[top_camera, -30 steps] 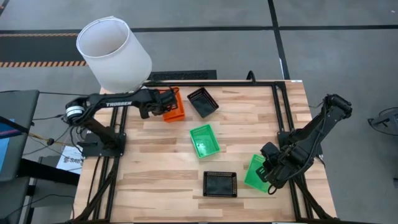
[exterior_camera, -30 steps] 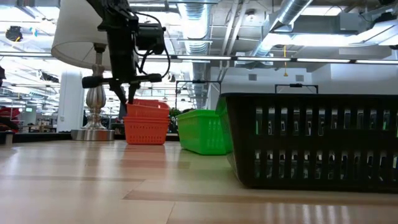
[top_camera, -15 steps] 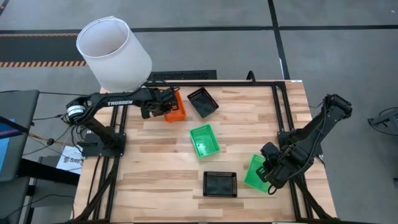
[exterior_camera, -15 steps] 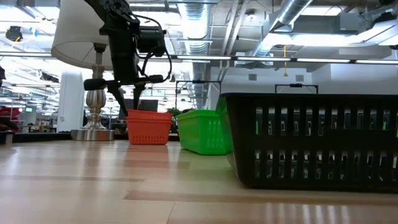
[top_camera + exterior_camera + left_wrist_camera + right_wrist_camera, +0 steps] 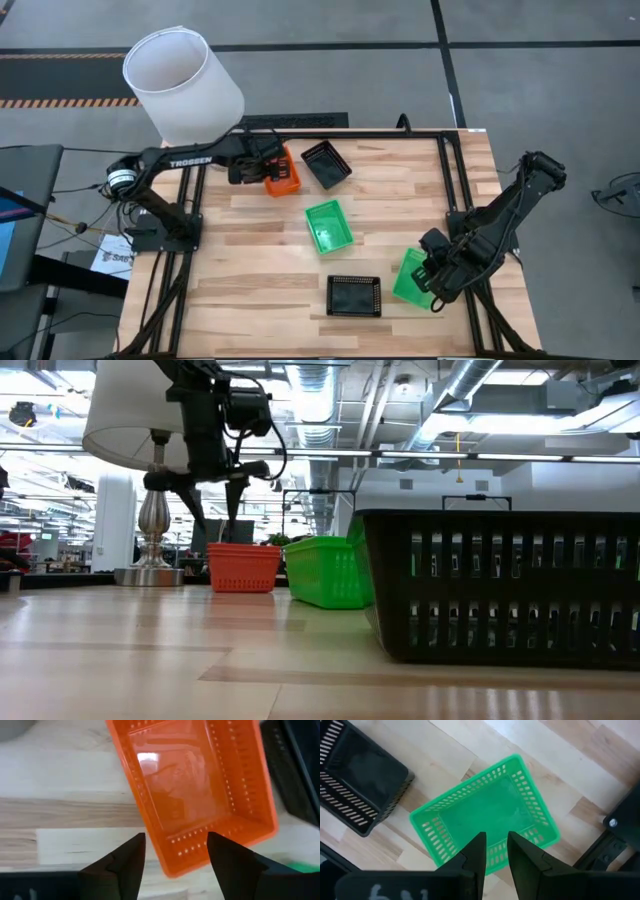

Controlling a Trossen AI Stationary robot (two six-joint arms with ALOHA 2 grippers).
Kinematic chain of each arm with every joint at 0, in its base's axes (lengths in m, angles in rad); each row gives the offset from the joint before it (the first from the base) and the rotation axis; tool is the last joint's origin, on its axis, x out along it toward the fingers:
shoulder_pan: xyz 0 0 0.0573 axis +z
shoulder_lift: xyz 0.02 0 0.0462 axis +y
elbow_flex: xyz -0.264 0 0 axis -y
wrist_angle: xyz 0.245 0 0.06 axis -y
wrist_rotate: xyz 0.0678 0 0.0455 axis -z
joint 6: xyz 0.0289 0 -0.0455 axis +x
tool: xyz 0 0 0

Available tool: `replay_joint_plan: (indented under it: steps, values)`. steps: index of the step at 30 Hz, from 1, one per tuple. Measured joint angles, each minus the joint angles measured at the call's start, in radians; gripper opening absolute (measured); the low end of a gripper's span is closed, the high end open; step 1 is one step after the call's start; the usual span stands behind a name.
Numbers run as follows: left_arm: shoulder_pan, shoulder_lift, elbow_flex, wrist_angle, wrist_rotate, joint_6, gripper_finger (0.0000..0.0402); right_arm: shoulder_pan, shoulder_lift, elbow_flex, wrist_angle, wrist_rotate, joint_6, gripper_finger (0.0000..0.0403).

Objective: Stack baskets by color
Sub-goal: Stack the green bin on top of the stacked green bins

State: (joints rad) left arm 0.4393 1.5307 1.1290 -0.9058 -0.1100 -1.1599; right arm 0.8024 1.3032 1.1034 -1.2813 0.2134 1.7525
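Left gripper (image 5: 266, 168) jaws open, hovering above the orange basket (image 5: 282, 174) at the counter's (image 5: 250, 290) far edge, beside one black basket (image 5: 326, 164). Right gripper (image 5: 432, 278) jaws slightly open over a green basket (image 5: 411, 274) near the right edge. Bare wood front-left.

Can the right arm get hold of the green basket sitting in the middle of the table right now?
Probably yes. The middle green basket sits alone on bare wood with nothing between it and the right gripper, which hovers with fingers slightly open over another green basket at the near right edge.
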Motion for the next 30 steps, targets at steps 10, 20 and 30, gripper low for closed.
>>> replay_joint_plan:
  steps: [10,20,30]
  values:
    - [-0.077,-0.001,0.227,-0.177,-0.001,0.224,0.0201,0.035,0.007,0.0,0.006,-0.136,0.173,0.0102]
    - [-0.219,-0.003,0.41,-0.035,-0.001,0.329,0.0199,-0.045,0.092,-0.095,0.156,-0.133,0.172,0.0102]
    - [-0.245,-0.002,0.427,-0.035,0.088,0.357,0.0197,-0.362,0.126,-0.292,0.343,-0.117,-0.094,0.0102]
